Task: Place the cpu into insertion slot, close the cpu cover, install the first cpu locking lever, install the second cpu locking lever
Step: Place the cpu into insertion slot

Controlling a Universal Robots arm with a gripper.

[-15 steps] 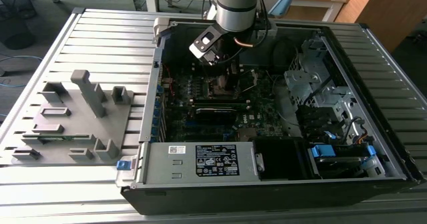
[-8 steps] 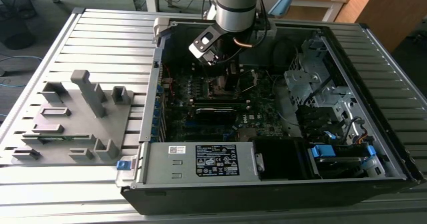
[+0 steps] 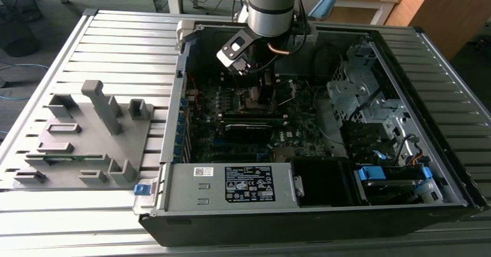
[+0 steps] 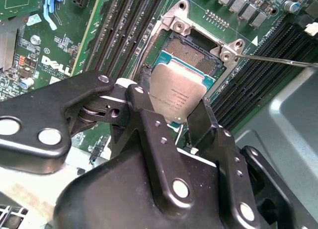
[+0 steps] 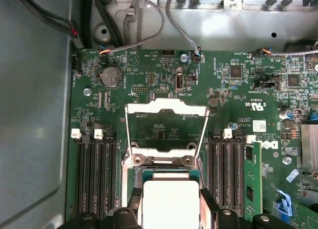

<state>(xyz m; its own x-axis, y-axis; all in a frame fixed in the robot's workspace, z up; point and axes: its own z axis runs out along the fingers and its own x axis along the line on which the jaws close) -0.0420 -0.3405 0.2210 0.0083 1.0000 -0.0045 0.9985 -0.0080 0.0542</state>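
Grasp: black fingers [image 4: 201, 120] pinch opposite edges of small flat square silver-grey cpu [image 4: 176, 92], held over square silver-rimmed, dark-centred insertion slot [image 4: 191, 54]; seated or not, cannot tell. Thin silver window-frame cpu cover [image 5: 166, 106] flipped open beside slot on green motherboard [image 5: 233, 90].

computer case [image 3: 449, 196] on desk [image 3: 115, 44], toward exterior view's right; fixture tray [image 3: 77, 153] on desk just beside it, exterior view's left. power supply box [image 3: 230, 185] in case's near edge; motherboard [image 5: 233, 90] on case floor. claw [image 4: 171, 107] inside case, cpu [image 4: 179, 92] clamped between its fingers, over insertion slot [image 4: 191, 55]. cpu cover [image 5: 166, 107] stands open beyond slot, toward case wall; memory slots [image 5: 94, 174] flank slot both sides
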